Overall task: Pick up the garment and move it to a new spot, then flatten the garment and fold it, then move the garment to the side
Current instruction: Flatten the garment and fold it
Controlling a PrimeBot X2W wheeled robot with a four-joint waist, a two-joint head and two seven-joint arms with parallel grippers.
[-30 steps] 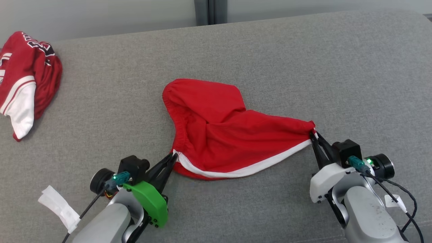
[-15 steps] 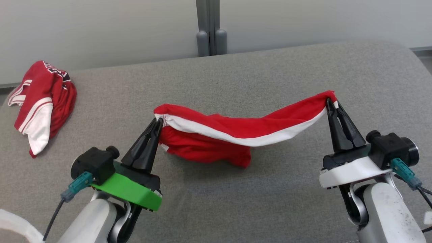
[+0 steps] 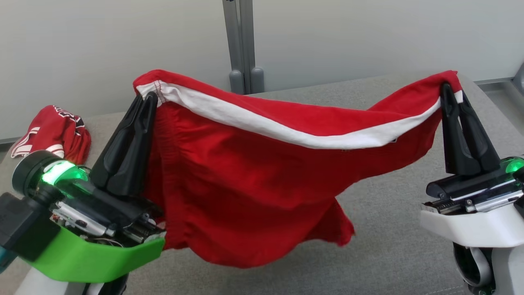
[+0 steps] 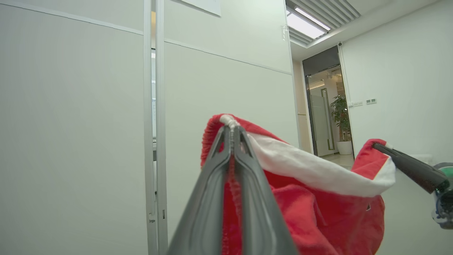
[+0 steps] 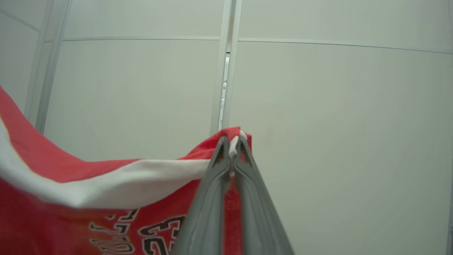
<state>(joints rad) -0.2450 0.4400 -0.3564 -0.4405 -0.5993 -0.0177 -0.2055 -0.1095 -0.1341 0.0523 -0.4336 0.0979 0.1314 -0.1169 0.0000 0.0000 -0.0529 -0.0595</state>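
1. Across the bottom of the head view I log one grey surface (image 3: 389, 229): padded, coarse woven upholstery with a rounded far edge. Smooth pale wall panels (image 3: 102, 49) stand behind it.
2. Garment (image 3: 245, 184), count one: soft red knit, limp, with a white band along its top edge. It hangs in the air over the grey surface, stretched between both grippers and sagging in the middle. I cannot tell whether its lowest fold touches the upholstery.
3. Second red garment (image 3: 53, 127), count one: a crumpled heap with white trim, lying at the surface's far left, well apart from the held one.
4. Grippers, count two, each with two long tapered matt-black fingers. Left gripper (image 3: 149, 98), green housing, is clamped on the garment's left top corner. Right gripper (image 3: 448, 88), white housing, is clamped on the right top corner.
5. Right wrist view adds black-and-white outlined letters (image 5: 155, 230) printed on the red cloth.
6. Left wrist view adds a gathered elastic edge (image 4: 208, 138) at the pinch, a doorway (image 4: 324, 102) and one potted plant (image 4: 341, 117).
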